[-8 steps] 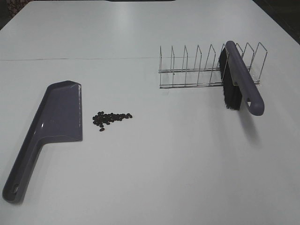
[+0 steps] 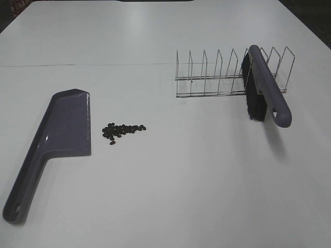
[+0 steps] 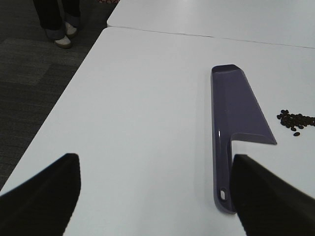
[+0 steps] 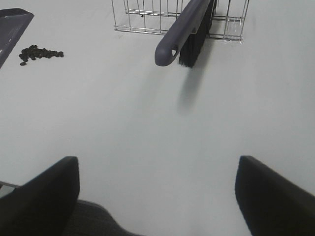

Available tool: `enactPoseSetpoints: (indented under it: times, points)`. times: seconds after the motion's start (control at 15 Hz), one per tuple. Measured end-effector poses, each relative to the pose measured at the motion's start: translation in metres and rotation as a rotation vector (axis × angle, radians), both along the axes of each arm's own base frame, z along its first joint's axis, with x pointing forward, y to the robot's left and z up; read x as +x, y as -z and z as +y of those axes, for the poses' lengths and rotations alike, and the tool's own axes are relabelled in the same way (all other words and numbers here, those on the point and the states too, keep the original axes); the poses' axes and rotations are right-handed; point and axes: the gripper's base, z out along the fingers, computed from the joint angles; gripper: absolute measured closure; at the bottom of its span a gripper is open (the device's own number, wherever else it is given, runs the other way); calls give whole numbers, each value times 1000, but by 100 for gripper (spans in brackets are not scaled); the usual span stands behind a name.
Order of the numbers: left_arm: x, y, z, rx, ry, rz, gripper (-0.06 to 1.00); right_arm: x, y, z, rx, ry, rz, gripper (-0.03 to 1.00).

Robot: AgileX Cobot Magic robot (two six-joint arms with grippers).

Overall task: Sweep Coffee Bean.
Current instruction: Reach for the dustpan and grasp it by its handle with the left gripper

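Observation:
A small cluster of dark coffee beans [image 2: 123, 131] lies on the white table, just right of the purple-grey dustpan [image 2: 61, 135], which lies flat with its handle toward the near left. The beans [image 3: 295, 121] and dustpan [image 3: 238, 123] also show in the left wrist view, the beans [image 4: 38, 53] in the right wrist view. A purple-grey brush [image 2: 266, 92] with black bristles rests propped in a wire rack [image 2: 230, 73] at the right; its handle end [image 4: 170, 49] points toward my right gripper. Both grippers, left [image 3: 155, 196] and right [image 4: 156, 196], stand wide open with nothing between their fingers, short of the objects. Neither arm appears in the high view.
The table's left edge [image 3: 59, 105] drops to dark carpet, where a person's feet [image 3: 61, 34] stand. A seam [image 2: 83, 65] runs across the table behind the dustpan.

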Motion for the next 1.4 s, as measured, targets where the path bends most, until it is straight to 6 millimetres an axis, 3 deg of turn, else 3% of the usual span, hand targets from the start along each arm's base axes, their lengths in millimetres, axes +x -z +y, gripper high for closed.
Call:
enactPoseSetpoints:
  times: [1.4]
  points:
    - [0,0,0,-1,1,0,19,1,2,0,-2,1,6,22]
